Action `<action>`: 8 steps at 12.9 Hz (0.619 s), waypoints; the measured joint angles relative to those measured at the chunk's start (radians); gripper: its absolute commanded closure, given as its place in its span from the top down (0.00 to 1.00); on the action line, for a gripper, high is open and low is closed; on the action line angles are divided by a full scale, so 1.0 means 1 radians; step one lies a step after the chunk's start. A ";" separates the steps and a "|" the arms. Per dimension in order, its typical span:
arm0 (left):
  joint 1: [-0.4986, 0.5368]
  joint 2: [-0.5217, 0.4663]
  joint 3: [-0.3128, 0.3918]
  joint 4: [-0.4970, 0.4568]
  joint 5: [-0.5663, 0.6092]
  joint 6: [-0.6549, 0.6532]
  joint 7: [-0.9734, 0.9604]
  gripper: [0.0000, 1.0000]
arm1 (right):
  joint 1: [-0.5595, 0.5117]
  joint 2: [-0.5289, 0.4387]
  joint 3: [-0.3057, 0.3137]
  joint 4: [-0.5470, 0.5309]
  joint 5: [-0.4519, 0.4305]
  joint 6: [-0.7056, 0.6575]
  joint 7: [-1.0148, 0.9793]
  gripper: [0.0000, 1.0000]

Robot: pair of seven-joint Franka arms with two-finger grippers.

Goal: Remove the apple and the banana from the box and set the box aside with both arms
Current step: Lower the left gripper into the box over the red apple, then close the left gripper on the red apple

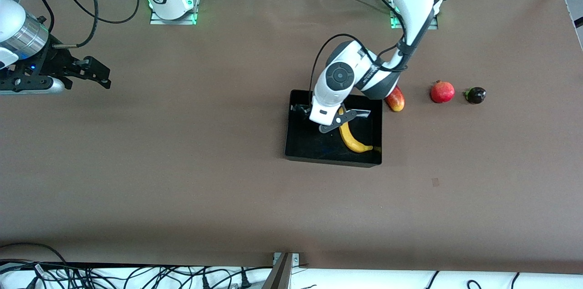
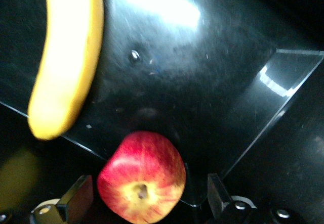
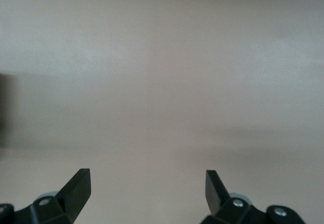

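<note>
At the far left of the front view, the right gripper (image 1: 98, 75) is held spread and empty over bare table (image 1: 182, 179), its arm waiting. At centre, the box (image 1: 298, 143) is seen with the banana (image 1: 353, 141) inside. The left gripper (image 2: 147, 196) is lowered into the box, its fingers (image 2: 76, 196) parted around the apple (image 2: 142, 183); contact cannot be told. A mango (image 1: 396, 99), pomegranate (image 1: 442, 92) and dark fruit (image 1: 475, 95) are lined up at right.

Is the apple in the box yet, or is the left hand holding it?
In the box. The apple rests on the box floor near the banana, between the left hand's open fingers, which stand clear of it.
</note>
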State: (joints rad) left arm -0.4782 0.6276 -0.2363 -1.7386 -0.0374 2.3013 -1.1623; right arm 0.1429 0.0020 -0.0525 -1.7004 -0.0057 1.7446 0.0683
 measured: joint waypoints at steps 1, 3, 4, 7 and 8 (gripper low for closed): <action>-0.012 0.010 0.000 0.000 0.000 0.005 -0.008 1.00 | 0.000 0.000 0.000 0.000 0.000 0.000 0.000 1.00; -0.017 0.014 0.002 0.002 0.000 0.012 -0.010 1.00 | 0.000 0.000 0.000 0.000 0.000 0.000 0.000 1.00; -0.017 0.014 0.002 0.002 0.000 0.014 -0.011 1.00 | 0.000 0.000 0.000 0.000 0.000 0.000 0.000 1.00; -0.017 0.015 0.002 0.002 0.000 0.020 -0.014 0.93 | 0.000 0.000 0.000 0.000 0.000 0.000 0.000 1.00; -0.017 0.015 0.003 0.002 0.000 0.020 -0.017 0.75 | 0.000 0.000 0.000 0.000 0.000 0.000 0.000 1.00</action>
State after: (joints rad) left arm -0.4950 0.6429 -0.2336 -1.7367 -0.0370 2.3212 -1.1790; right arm 0.1428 0.0020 -0.0525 -1.7004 -0.0057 1.7446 0.0683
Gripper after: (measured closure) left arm 0.004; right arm 0.000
